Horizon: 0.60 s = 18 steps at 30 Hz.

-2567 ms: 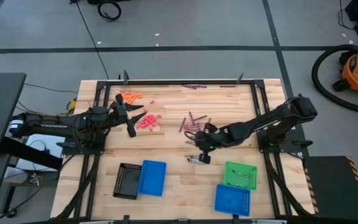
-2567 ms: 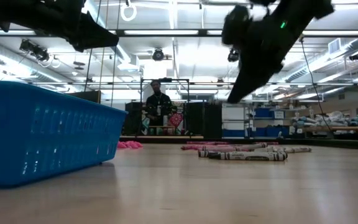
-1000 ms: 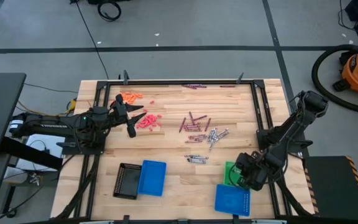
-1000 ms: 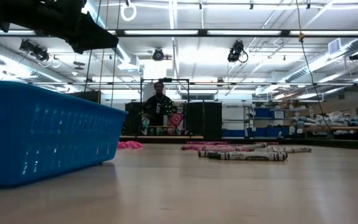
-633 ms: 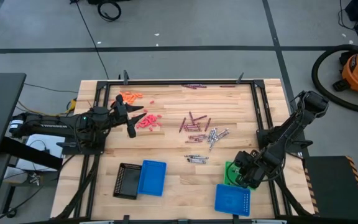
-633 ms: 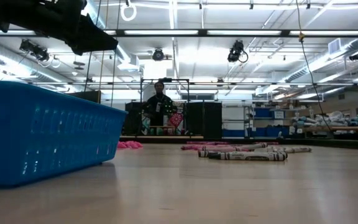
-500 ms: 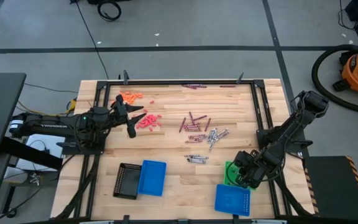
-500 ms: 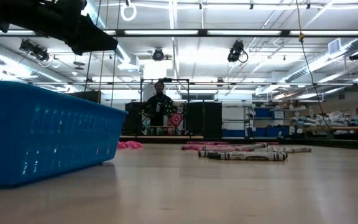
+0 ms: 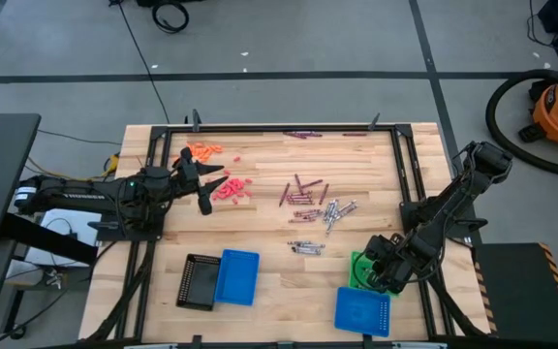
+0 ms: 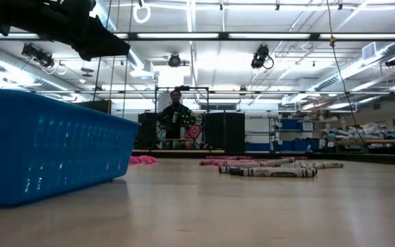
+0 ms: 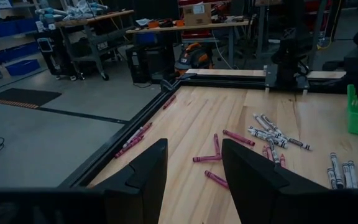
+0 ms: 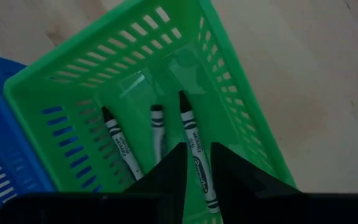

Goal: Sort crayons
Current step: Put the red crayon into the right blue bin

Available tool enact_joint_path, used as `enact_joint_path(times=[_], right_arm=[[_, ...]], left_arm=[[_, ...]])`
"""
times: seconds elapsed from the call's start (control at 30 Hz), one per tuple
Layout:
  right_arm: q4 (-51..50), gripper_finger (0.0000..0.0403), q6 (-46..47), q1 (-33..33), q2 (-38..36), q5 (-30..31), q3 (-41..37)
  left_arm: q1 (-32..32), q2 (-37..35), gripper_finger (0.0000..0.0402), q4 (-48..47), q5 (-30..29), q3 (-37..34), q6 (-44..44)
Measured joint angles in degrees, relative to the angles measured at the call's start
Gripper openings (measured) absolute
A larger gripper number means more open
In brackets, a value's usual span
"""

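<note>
Heaps lie on the table: small orange [image 9: 201, 150] and red-pink [image 9: 231, 187] pieces, dark purple [image 9: 303, 189] and silver-grey [image 9: 335, 208] crayons, with a few more silver-grey ones [image 9: 305, 248] nearer. My right gripper [image 12: 198, 163] hangs over the green tray [image 9: 387, 262], fingers a little apart. Three silver-grey crayons [image 12: 120, 143] lie in that tray, and one of them [image 12: 191, 140] shows in the gap between the fingers. I cannot tell whether the fingers touch it. My left gripper [image 9: 206, 189] is open and empty above the red-pink heap.
A black tray [image 9: 198, 281] and a blue tray [image 9: 237, 276] stand side by side at the near left. Another blue tray [image 9: 361, 310] stands just near of the green one. A few purple crayons [image 9: 303, 135] lie along the far rail. A person [image 10: 175, 116] stands in the room beyond the table.
My right gripper, which stood at the silver-grey heap earlier, is over the green tray. In the last second it has shifted a little toward the table's far left. My left arm has kept still.
</note>
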Motion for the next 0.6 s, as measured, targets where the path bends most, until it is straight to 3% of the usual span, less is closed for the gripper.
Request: enact_joint_path(times=[0.43, 0.6], right_arm=[[0.57, 0.0080, -2.88, -2.46, 0.03, -2.52, 3.29], [-1.13, 0.0080, -8.99, -5.34, 0.02, 1.56, 7.18]], left_arm=[[-0.01, 0.00, 0.0164, 0.18, 0.01, 0.00, 0.00], [0.01, 0.00, 0.0164, 1.32, -0.02, 0.02, 0.01]])
